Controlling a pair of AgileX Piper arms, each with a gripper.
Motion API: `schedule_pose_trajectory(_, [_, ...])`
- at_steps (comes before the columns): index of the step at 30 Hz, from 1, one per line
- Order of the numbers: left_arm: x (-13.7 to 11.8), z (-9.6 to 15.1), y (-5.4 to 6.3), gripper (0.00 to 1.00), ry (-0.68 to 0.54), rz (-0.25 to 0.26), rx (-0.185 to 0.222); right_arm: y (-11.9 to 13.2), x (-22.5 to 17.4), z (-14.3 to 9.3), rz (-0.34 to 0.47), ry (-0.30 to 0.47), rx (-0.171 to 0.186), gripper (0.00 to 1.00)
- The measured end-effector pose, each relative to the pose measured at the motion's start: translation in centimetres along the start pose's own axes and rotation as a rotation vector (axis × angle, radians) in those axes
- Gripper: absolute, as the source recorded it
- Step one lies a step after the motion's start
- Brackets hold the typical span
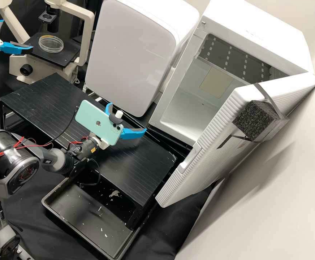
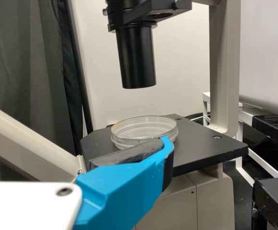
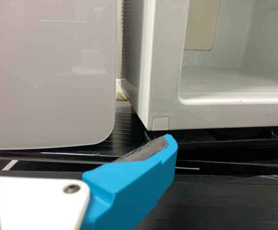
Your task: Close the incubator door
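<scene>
Left gripper point(image 1: 17, 34), upper left, and right gripper point(image 1: 127, 117), centre, gape wide, empty; the right should round the door point(image 1: 217, 164) and push its outer face steadily.

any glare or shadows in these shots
High view: soft diagonal shadows lie on the pale surface beside the open incubator door. Right wrist view: faint whitish reflections streak the smooth front panel next to the incubator. Left wrist view: light glints along the rim of the clear dish.
</scene>
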Motion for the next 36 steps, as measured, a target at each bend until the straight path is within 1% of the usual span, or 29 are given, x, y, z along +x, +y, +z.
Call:
schedule_pose_trajectory(9, [0.0, 0.0, 0.0, 1.0, 0.0, 0.0, 0.0, 0.0, 0.0, 0.0, 0.0, 0.0, 0.0, 1.0])
schedule_pose_trajectory(12, [0.0, 0.0, 0.0, 1.0, 0.0, 0.0, 0.0, 0.0, -0.5, 0.3, 0.003, -0.003, -0.002, 1.0])
schedule_pose_trajectory(15, [0.0, 0.0, 0.0, 1.0, 0.0, 0.0, 0.0, 0.1, -2.1, 0.9, 0.011, -0.002, 0.003, 1.0])
schedule_pose_trajectory(19, [0.0, 0.0, 0.0, 1.0, 0.0, 0.0, 0.0, 1.0, -5.4, 1.8, 0.066, 0.019, 0.048, 1.0])
schedule_pose_trajectory(21, [0.0, 0.0, 0.0, 1.0, 0.0, 0.0, 0.0, 1.6, -6.9, 2.4, 0.107, 0.02, 0.063, 1.0])
schedule_pose_trajectory(23, [0.0, 0.0, 0.0, 1.0, 0.0, 0.0, 0.0, 2.1, -8.9, 3.1, 0.141, 0.003, 0.065, 1.0])
schedule_pose_trajectory(25, [0.0, 0.0, 0.0, 1.0, 0.0, 0.0, 0.0, 2.3, -11.0, 3.8, 0.171, -0.034, 0.054, 1.0])
schedule_pose_trajectory(26, [0.0, 0.0, 0.0, 1.0, 0.0, 0.0, 0.0, 2.5, -12.0, 4.0, 0.194, -0.051, 0.048, 1.0])
schedule_pose_trajectory(29, [0.0, 0.0, 0.0, 1.0, 0.0, 0.0, 0.0, 2.9, -14.3, 4.2, 0.261, -0.087, -0.006, 1.0])
schedule_pose_trajectory(30, [0.0, 0.0, 0.0, 1.0, 0.0, 0.0, 0.0, 3.2, -14.5, 4.1, 0.28, -0.092, -0.033, 1.0])
schedule_pose_trajectory(34, [0.0, 0.0, 0.0, 1.0, 0.0, 0.0, 0.0, 3.9, -15.1, 4.1, 0.347, -0.139, -0.184, 1.0])
schedule_pose_trajectory(36, [0.0, 0.0, 0.0, 1.0, 0.0, 0.0, 0.0, 4.3, -15.3, 4.3, 0.386, -0.173, -0.223, 1.0])
